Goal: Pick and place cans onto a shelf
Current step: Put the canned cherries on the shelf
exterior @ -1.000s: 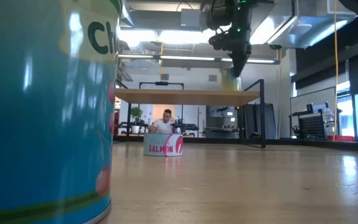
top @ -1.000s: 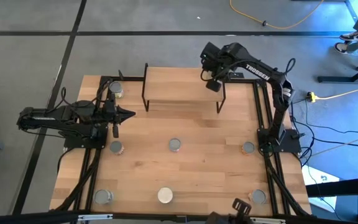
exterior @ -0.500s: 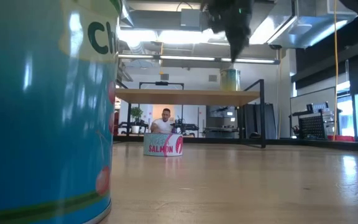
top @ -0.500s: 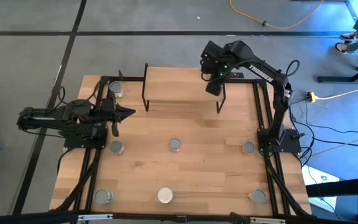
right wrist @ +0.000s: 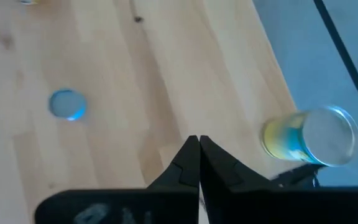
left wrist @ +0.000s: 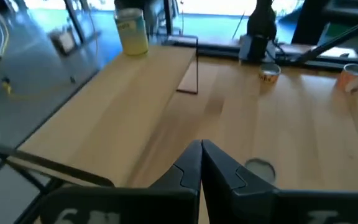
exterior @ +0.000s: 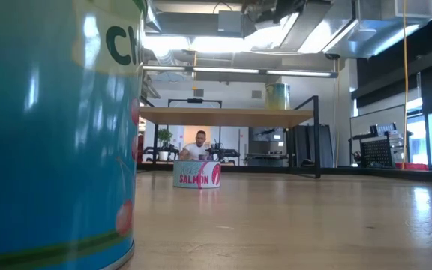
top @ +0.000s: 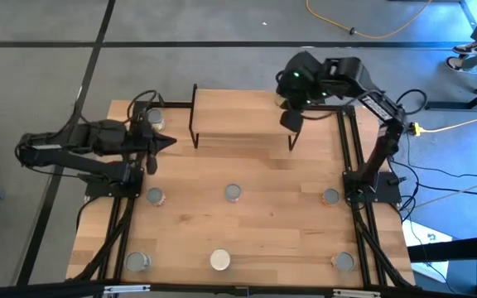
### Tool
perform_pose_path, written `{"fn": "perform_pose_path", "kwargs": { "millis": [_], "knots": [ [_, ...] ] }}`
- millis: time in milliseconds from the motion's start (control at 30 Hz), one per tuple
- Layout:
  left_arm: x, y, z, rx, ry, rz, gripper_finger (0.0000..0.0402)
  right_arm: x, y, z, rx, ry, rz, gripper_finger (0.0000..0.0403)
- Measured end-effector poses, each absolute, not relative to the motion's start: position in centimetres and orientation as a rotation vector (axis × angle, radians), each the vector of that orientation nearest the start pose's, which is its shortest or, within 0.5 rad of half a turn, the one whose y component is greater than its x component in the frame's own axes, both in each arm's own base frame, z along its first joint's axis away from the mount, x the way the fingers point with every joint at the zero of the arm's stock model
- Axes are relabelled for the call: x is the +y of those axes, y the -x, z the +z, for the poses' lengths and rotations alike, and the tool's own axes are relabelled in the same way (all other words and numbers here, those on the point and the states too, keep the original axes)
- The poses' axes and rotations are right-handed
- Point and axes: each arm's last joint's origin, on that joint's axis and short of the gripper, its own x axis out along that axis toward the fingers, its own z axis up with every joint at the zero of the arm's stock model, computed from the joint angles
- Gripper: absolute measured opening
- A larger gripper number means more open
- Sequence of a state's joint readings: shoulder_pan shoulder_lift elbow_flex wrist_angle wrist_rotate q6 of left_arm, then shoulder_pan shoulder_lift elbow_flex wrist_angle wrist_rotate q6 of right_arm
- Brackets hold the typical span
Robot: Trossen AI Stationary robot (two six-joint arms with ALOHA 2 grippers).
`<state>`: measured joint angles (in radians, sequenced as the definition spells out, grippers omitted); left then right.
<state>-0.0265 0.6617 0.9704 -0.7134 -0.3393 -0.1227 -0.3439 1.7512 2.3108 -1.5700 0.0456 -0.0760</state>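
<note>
One can (exterior: 278,95) stands on the shelf (top: 243,109) at its right end; seven we count on the table (top: 280,215) yet to move. We list the right gripper (top: 291,119) closed and empty above that end, the left gripper (top: 170,142) closed, empty, at the table's left.
</note>
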Motion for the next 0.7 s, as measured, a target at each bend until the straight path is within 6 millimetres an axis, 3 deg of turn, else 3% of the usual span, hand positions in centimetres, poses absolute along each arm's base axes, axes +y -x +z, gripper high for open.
{"fn": "perform_pose_path", "kwargs": {
  "millis": [133, 300, 533, 700],
  "knots": [
    [0.6, -12.3, 37.8, 0.499, 0.16, 0.35, 0.0, -8.4, -26.1, 47.8, 0.962, -0.042, -0.294, 0.0004],
    [0.0, -13.8, 38.5, 0.605, 0.382, 0.226, 0.0, -6.7, -23.5, 49.6, 0.896, 0.03, -0.329, 0.0005],
    [-1.0, -16.2, 36.8, 0.784, 0.731, 0.112, 0.0028, -5.4, -19.6, 51.7, 0.805, 0.102, -0.346, 0.0006],
    [-2.8, -19.2, 34.9, 0.921, 0.742, -0.039, 0.005, -5.0, -17.8, 52.5, 0.762, 0.11, -0.348, 0.0006]
  ]
}}
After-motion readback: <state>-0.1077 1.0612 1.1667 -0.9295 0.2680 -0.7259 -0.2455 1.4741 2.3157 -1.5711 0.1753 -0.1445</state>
